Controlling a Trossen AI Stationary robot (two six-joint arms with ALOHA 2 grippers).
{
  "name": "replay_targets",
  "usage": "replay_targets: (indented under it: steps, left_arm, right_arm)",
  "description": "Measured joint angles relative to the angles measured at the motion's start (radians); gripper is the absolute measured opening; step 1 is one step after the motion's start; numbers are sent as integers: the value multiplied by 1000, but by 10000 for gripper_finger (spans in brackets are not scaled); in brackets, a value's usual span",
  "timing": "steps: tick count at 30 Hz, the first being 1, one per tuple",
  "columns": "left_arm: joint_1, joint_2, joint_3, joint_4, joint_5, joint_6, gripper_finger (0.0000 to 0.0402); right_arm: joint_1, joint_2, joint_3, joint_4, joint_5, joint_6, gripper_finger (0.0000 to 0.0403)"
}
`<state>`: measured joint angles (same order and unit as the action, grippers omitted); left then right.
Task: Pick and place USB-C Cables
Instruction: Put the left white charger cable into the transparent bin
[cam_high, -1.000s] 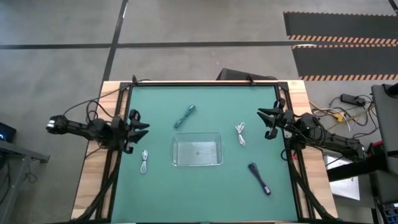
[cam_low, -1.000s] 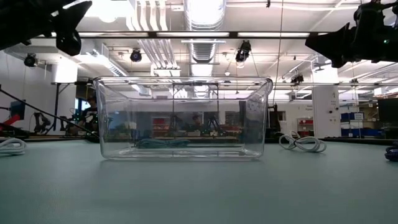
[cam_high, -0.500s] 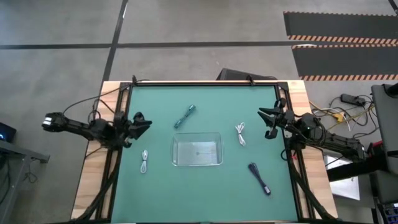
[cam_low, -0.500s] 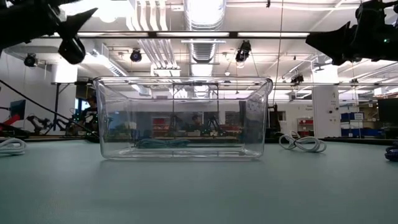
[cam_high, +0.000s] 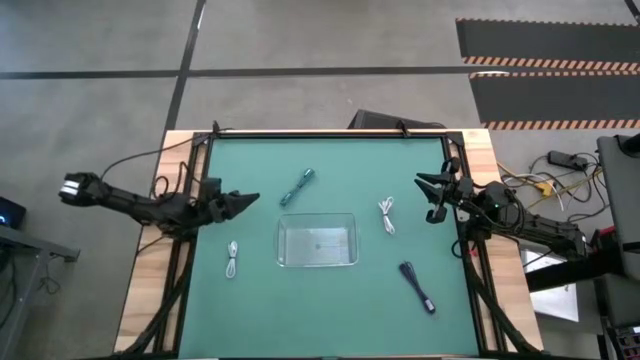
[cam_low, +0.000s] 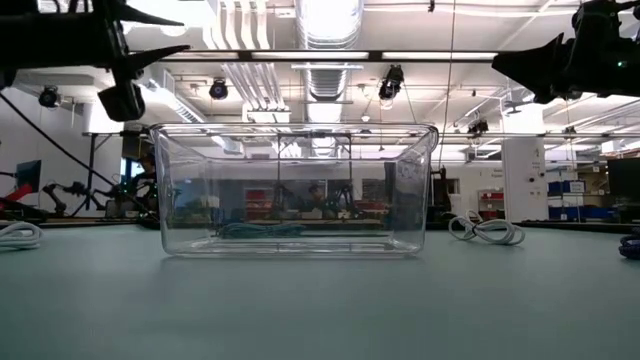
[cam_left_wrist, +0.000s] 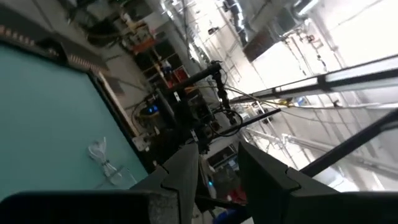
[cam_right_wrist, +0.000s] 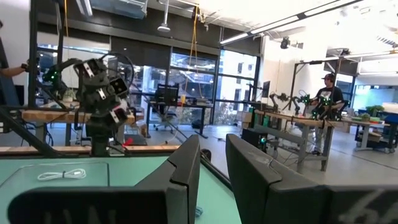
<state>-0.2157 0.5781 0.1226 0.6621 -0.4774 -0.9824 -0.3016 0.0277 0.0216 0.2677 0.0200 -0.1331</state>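
Note:
A clear tray (cam_high: 317, 240) stands mid-table. The teal cable (cam_high: 299, 187) lies beyond its far side and shows through its wall (cam_low: 260, 230) in the low view. One white cable (cam_high: 387, 215) lies to the tray's right, the other white cable (cam_high: 232, 260) to its left. The black cable (cam_high: 417, 286) lies toward the near right corner. My left gripper (cam_high: 244, 201) hovers open above the mat, left of the tray, pointing right. My right gripper (cam_high: 428, 197) hovers open near the right edge, right of the nearer white cable.
The table's wooden border (cam_high: 150, 300) frames the green mat. The arms' black wires (cam_high: 150, 165) loop at the left edge. Bare mat (cam_high: 300, 310) lies between the tray and the near edge. A person (cam_right_wrist: 326, 99) stands in the room beyond the table.
My left gripper has moved toward the table's right, closer to the tray, and has turned about its own axis, so that its fingers now point right. My right gripper and all cables have stayed in place.

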Motion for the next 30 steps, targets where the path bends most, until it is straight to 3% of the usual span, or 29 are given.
replay_targets:
  steps: [7,11,20,23,30]
  left_arm:
    - [0,105,142,-253,52,-211,99]
    - [-4,170,270,-562,136,-392,99]
    - [-42,373,533,-1303,444,-745,99]
    - [-49,422,573,-1405,521,-765,99]
    - [-48,486,575,-1465,609,-794,99]
  right_arm:
    - [0,0,1,0,0,0,68]
    - [0,0,2,-1,0,-1,68]
    - [0,0,2,-1,0,0,68]
    - [0,0,2,-1,0,0,68]
    - [0,0,3,-1,0,-1,68]
